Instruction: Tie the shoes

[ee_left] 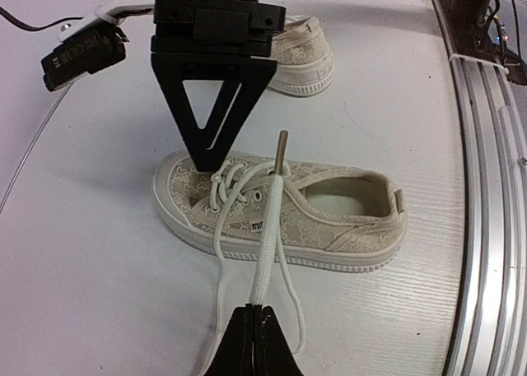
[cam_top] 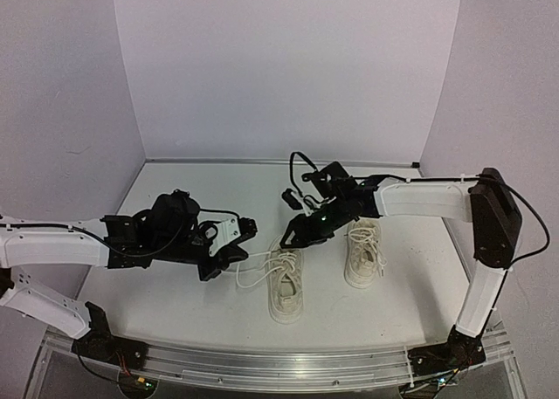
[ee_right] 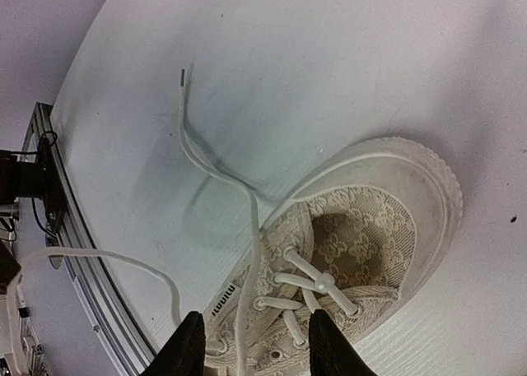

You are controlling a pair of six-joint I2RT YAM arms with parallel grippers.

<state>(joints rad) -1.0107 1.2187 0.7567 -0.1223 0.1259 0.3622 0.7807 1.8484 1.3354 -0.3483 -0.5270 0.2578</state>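
Two cream lace-patterned sneakers stand on the white table: the left shoe (cam_top: 285, 285) and the right shoe (cam_top: 364, 251). My left gripper (cam_top: 236, 255) is shut on a white lace (ee_left: 265, 252) of the left shoe (ee_left: 329, 215). The lace hangs slack from the closed jaws (ee_left: 255, 312) to the eyelets. My right gripper (cam_top: 288, 235) hovers open over that shoe's toe end. Its fingers (ee_right: 188, 343) straddle the laced front (ee_right: 329, 281), holding nothing. A loose lace end (ee_right: 189, 137) with a dark tip lies on the table. The right shoe also shows behind (ee_left: 305, 59).
An aluminium rail (cam_top: 288, 364) runs along the near table edge, with the arm bases bolted to it. White walls (cam_top: 279, 67) close the back and sides. The right arm's cable (cam_top: 301, 159) loops above its wrist.
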